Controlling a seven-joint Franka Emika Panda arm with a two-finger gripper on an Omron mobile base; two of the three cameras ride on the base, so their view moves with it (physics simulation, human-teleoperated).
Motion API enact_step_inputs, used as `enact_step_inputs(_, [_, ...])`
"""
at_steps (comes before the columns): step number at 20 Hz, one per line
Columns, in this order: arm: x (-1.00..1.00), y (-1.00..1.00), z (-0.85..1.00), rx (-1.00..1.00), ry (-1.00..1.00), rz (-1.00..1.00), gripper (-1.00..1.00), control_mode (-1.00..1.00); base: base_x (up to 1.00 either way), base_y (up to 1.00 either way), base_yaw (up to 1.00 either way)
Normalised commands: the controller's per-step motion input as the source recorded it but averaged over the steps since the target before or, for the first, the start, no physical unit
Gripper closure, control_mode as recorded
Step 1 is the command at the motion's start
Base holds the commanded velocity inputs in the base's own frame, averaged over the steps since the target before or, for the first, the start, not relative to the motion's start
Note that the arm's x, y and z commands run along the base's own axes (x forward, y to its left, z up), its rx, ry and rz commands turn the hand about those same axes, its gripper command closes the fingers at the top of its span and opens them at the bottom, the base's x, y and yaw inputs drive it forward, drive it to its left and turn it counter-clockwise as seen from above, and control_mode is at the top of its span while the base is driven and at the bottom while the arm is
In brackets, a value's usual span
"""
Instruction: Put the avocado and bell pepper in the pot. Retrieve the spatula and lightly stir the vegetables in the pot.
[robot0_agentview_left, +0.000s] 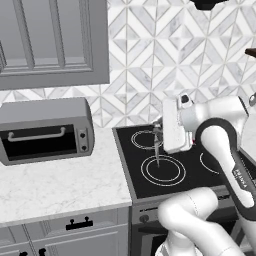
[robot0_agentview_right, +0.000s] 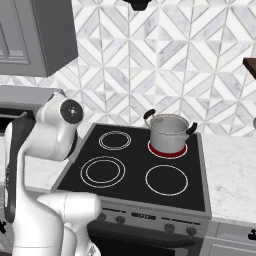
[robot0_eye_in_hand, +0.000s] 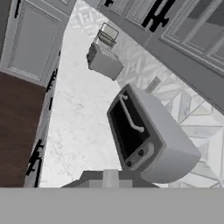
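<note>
The pot (robot0_agentview_right: 168, 131) is sitting on the stove's glowing back-right ring, and I am not able to see inside it, so I cannot say whether the avocado and bell pepper are in. A thin grey tool, likely the spatula (robot0_agentview_left: 158, 145), is hanging below the gripper (robot0_agentview_left: 159, 126) over the left rings; the grip itself I cannot tell. Stirring seems left. A toaster oven (robot0_agentview_left: 46, 130) is standing well aside on the counter (robot0_agentview_left: 60, 185).
</note>
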Motion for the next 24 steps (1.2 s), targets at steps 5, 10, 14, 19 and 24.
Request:
enact_step_inputs(5, [0.67, -0.64, 0.00, 0.14, 0.22, -0.42, 1.00, -1.00, 0.00, 0.00, 0.00])
enact_step_inputs(10, [0.59, -0.22, 0.02, 0.20, 0.14, -0.41, 1.00, -1.00, 0.00, 0.00, 0.00])
enact_step_inputs(14, [0.38, 0.06, 0.11, 0.23, 0.00, -0.33, 1.00, -1.00, 0.00, 0.00, 0.00])
enact_step_inputs(19, [0.34, -0.10, 0.08, 0.29, 0.00, -0.25, 1.00, -1.00, 0.00, 0.00, 0.00])
enact_step_inputs(24, [0.47, -0.40, 0.00, 0.27, 0.07, -0.20, 1.00, -1.00, 0.00, 0.00, 0.00])
